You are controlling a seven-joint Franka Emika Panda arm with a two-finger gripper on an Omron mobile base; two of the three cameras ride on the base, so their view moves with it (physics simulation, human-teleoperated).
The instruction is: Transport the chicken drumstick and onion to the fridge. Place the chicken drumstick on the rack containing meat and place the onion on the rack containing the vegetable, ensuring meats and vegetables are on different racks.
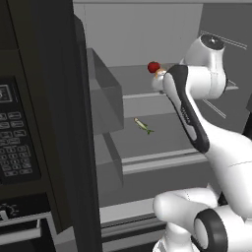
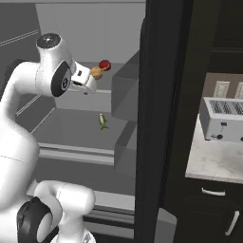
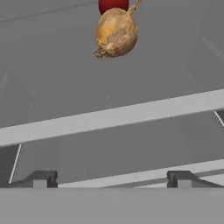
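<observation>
Onion (image 3: 116,33) sitting on a fridge (image 1: 147,29) shelf, half hiding a red fruit (image 3: 113,5).

We are seeing our gripper (image 3: 111,179) standing apart, empty; the left base view's arm is masking it.

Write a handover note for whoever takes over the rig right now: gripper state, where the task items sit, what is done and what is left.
Gripper: open, empty, facing into the fridge.
Onion: on the upper shelf, right beside a round red item.
A small greenish-yellow item lies on the shelf below.
Done: the onion appears placed.
Left: fetch the chicken drumstick and put it on the meat rack; I cannot tell which rack that is.
</observation>
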